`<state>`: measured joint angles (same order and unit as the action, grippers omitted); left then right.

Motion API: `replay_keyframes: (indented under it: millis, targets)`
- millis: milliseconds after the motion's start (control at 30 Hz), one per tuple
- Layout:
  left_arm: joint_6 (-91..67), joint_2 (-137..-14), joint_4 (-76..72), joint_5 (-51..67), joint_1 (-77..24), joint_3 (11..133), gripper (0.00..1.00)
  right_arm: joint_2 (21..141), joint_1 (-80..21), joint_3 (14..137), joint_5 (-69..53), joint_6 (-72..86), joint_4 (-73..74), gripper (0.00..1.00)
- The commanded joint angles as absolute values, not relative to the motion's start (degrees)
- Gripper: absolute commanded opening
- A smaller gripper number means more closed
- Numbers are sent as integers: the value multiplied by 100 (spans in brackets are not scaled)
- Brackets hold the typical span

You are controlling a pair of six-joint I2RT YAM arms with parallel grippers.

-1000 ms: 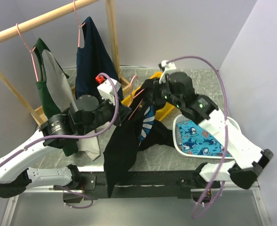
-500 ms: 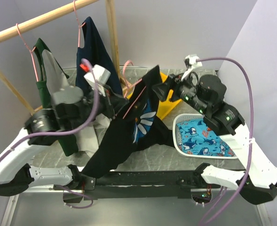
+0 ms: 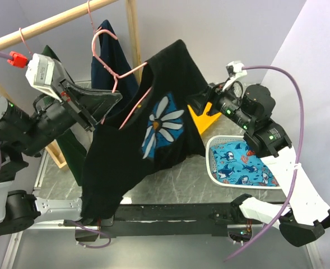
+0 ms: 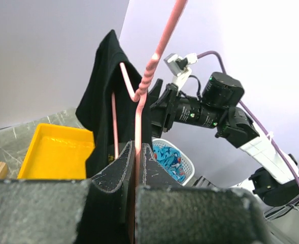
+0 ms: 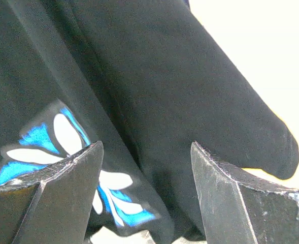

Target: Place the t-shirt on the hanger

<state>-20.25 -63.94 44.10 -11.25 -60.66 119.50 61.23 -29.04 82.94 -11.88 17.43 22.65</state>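
The black t-shirt with a white daisy print hangs draped over the pink wire hanger, high above the table. My left gripper is shut on the hanger; in the left wrist view the wire runs up from between my shut fingers, with the shirt hanging beyond. My right gripper is open beside the shirt's right sleeve. In the right wrist view its gripper has the jaws wide apart in front of the black fabric and the daisy, holding nothing.
A wooden rail crosses the back left with a navy shirt on another pink hanger. A green-and-grey shirt hangs behind my left arm. A yellow tray and a white basket of shark-print cloth sit at the right.
My left arm has lifted the hanger and shirt up and to the left, and the shirt has spread so the daisy faces out. My right arm rose and its gripper opened, still beside the shirt.
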Motion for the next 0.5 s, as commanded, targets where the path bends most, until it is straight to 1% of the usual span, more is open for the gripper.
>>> replay_keyframes:
  millis: [0,33,67,133,167,233,267,333,467]
  targets:
    - [-1977,-6399,4254,-1125,-6047,11621,1,5907,-2839,7972,-1836,1907,1758,77]
    - [-2021,-6285,4176,-1073,-6047,11358,1,5845,-2848,7954,-1889,1994,1749,77]
    - [-2065,-6188,4062,-1037,-6047,10686,1,5740,-2839,7937,-1951,2091,1714,77]
    - [-2197,-5978,3702,-958,-6047,10058,1,5660,-2944,7954,-2267,2336,1670,75]
    - [-2249,-5924,3587,-967,-6038,9559,1,5591,-3014,7989,-2259,2390,1705,75]
    - [-2390,-5775,3176,-967,-6038,9055,1,5494,-3285,7946,-2224,2722,1627,74]
    - [-2434,-5740,3042,-1063,-6038,8618,1,5380,-3383,7902,-2215,2881,1539,74]
    - [-2531,-5713,2814,-1098,-6038,8290,1,5335,-3698,7761,-2093,3320,1266,73]
    - [-2566,-5836,2436,-1160,-6038,7841,1,5571,-3920,7796,-1671,3848,1152,73]
